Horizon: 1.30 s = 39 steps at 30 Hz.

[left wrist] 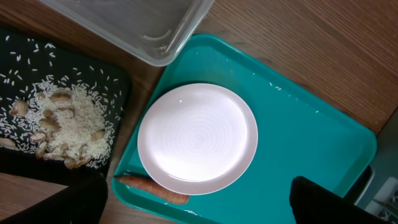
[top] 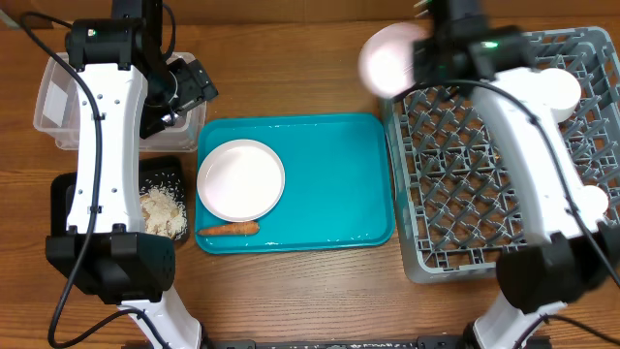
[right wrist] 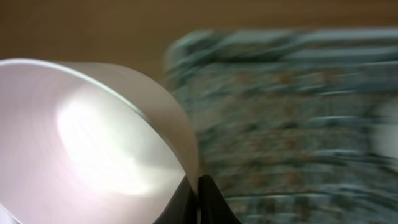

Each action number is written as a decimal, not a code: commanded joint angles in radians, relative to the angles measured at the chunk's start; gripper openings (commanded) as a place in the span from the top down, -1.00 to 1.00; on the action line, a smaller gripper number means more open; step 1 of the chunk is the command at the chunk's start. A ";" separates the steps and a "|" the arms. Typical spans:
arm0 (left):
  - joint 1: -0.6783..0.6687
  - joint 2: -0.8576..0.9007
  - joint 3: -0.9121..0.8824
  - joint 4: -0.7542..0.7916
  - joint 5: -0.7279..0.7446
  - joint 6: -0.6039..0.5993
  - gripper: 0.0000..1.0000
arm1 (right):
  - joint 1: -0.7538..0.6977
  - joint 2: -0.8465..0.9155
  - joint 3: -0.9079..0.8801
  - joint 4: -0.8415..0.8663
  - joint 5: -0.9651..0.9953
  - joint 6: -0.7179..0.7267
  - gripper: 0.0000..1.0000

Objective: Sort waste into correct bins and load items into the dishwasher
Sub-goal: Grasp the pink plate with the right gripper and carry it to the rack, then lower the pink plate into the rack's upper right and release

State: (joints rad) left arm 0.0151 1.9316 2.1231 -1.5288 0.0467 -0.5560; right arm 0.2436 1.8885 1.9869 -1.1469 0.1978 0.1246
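Note:
My right gripper (right wrist: 198, 193) is shut on the rim of the small pink bowl (top: 389, 56) and holds it in the air at the grey dish rack's (top: 455, 184) far left corner; the bowl (right wrist: 87, 143) fills the lower left of the blurred right wrist view. A white bowl (top: 554, 89) and a small white cup (top: 591, 202) sit in the rack. The pale pink plate (top: 240, 178) and the orange carrot (top: 229, 230) lie on the teal tray. My left gripper (left wrist: 199, 205) is open and empty above the plate (left wrist: 198, 138) and carrot (left wrist: 152, 186). Rice scraps (left wrist: 68, 121) lie in the black tray (top: 165, 174).
The clear tub (top: 58, 102) stands at the far left, its corner in the left wrist view (left wrist: 155, 37). The teal tray (top: 339, 194) lies between the bins and the rack. The left arm covers much of the black tray.

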 commanded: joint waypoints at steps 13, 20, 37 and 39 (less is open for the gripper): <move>0.003 -0.016 0.018 -0.005 -0.024 0.003 -0.92 | -0.230 -0.026 -0.363 0.222 0.920 0.340 0.92; 0.003 -0.016 0.018 -0.004 -0.025 0.014 -0.95 | -0.236 -0.026 -0.453 0.262 0.759 0.341 0.92; 0.003 -0.016 0.018 -0.013 -0.024 0.045 -0.97 | -0.226 -0.026 -0.550 0.339 0.998 0.314 0.92; 0.003 -0.016 0.018 -0.012 -0.024 0.048 -0.97 | -0.226 -0.026 -0.550 0.342 0.975 0.314 0.92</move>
State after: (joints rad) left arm 0.0151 1.9316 2.1231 -1.5394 0.0387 -0.5396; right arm 0.0200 1.8656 1.4384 -0.8116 1.1378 0.4435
